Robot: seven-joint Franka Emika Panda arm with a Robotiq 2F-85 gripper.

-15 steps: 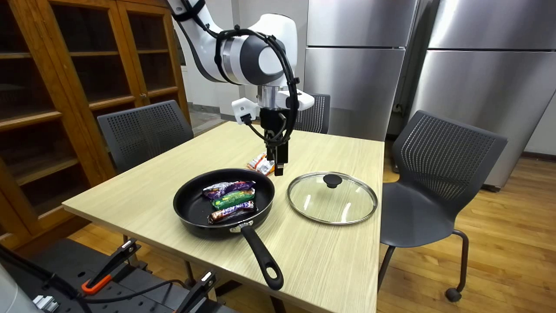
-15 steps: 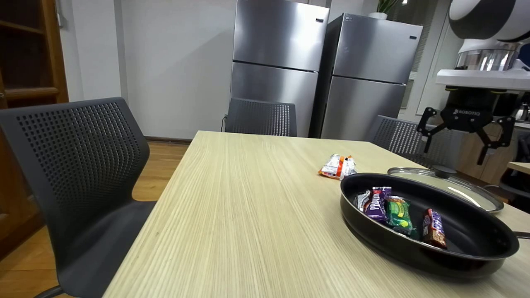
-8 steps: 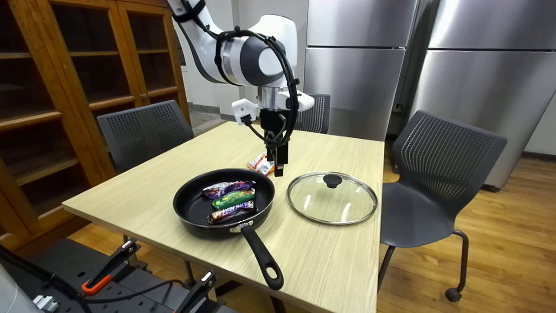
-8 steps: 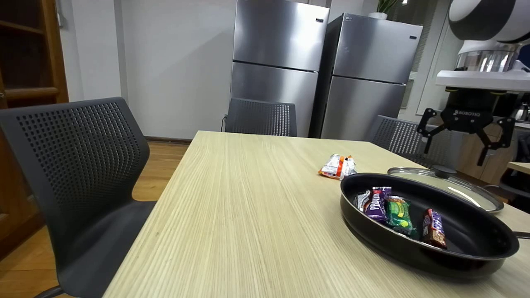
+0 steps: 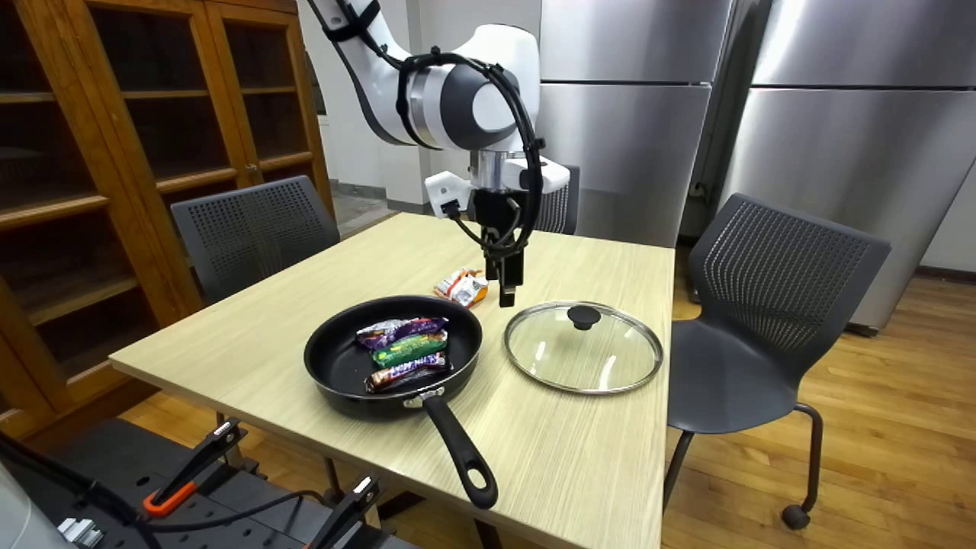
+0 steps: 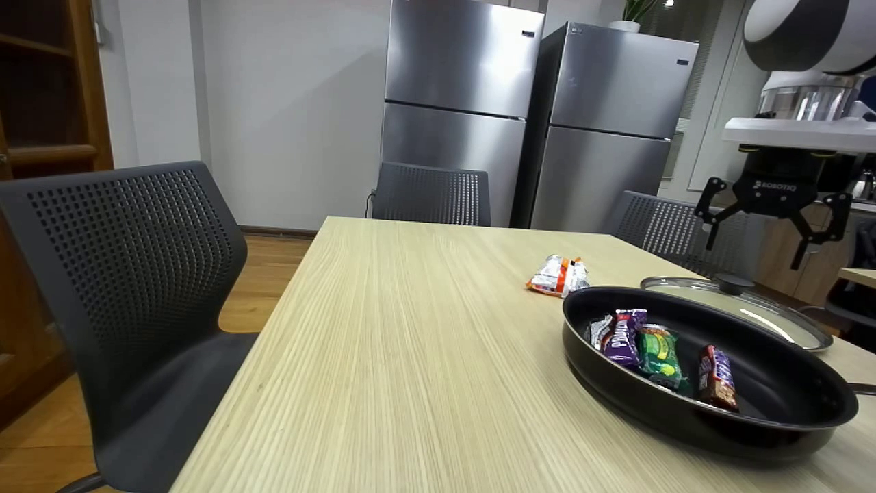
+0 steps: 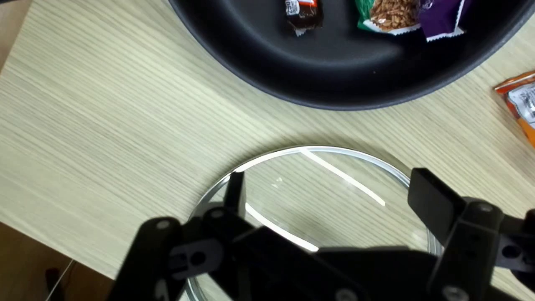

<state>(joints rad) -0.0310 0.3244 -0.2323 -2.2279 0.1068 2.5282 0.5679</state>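
My gripper (image 7: 328, 184) stands wide open with nothing between its fingers, pointing down above the table. In the wrist view the glass lid (image 7: 317, 196) with its metal rim shows beneath the fingers; its knob is hidden there. An exterior view shows the lid's black knob (image 5: 583, 315), with the gripper (image 5: 507, 296) up and to its left. The black pan (image 5: 335, 370) sits beside the lid, holding a purple wrapped bar (image 6: 623, 339), a green one (image 6: 659, 356) and a brown-purple one (image 6: 717, 380). A white-orange packet (image 5: 463, 288) lies behind the pan, near the gripper.
The pan's handle (image 5: 457, 450) reaches over the table's front edge. Dark chairs (image 5: 751, 305) stand around the wooden table (image 6: 383, 356). A wooden cabinet (image 5: 99, 202) and steel refrigerators (image 5: 621, 160) rise beyond. Clamps (image 5: 202, 461) sit on the robot's base at the front.
Within the last half second the arm has shifted right in both exterior views, a little away from the packet and towards the lid. The jaws have stayed open; the objects have not moved.
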